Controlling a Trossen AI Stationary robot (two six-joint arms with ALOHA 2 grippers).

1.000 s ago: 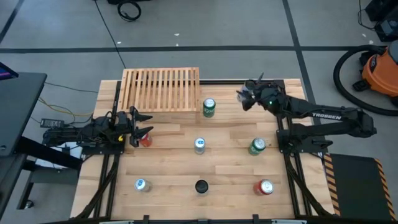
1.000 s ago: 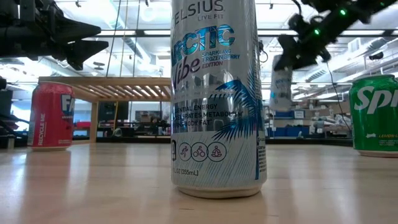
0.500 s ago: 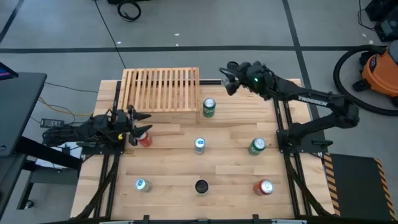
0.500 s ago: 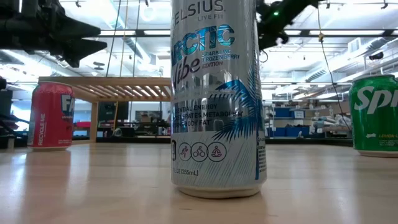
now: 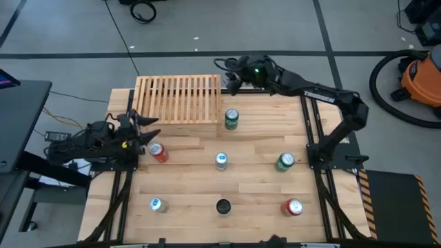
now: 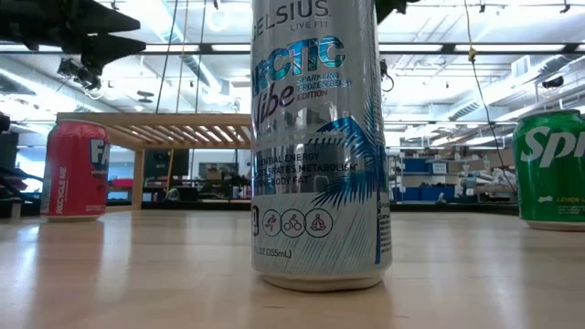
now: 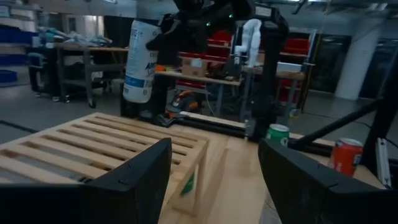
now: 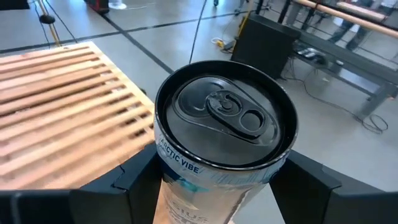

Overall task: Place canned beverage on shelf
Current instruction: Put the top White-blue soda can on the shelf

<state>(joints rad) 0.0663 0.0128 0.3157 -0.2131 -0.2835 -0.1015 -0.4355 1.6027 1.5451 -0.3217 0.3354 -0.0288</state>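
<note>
From above, the right gripper point(image 5: 231, 74) has swung along the table's far edge since a second ago, from near the far right corner to just beside the right end of the shelf point(image 5: 178, 98), and its fingers are clamped on a white can point(image 5: 229, 83) held clear of the table. The left gripper point(image 5: 146, 126) has pulled back toward the left edge, so the red can point(image 5: 158, 152) it covered before now shows whole; its fingers are part open and hold nothing. The shelf is a low rack of pale wood slats at the far left of the table, with nothing on it. A green can point(image 5: 231, 119) stands just off its near right corner, and other cans stand nearer: a blue-topped one at mid-table point(image 5: 220, 161), a green one toward the right point(image 5: 284, 162), and three along the near edge. At table height, a tall silver and blue can point(image 6: 315, 137) fills the middle, the red can point(image 6: 76, 170) stands left with the bare shelf point(image 6: 155, 128) behind it, and a green can point(image 6: 550, 167) is at the right edge; the right arm's can, seen a second ago, has left this view. The left wrist camera shows the white can point(image 7: 141, 61) hanging above the shelf's point(image 7: 106, 140) far end. The right wrist camera shows the held can's point(image 8: 224, 134) closed black top, tab flat, beside the slats point(image 8: 62, 99).
</note>
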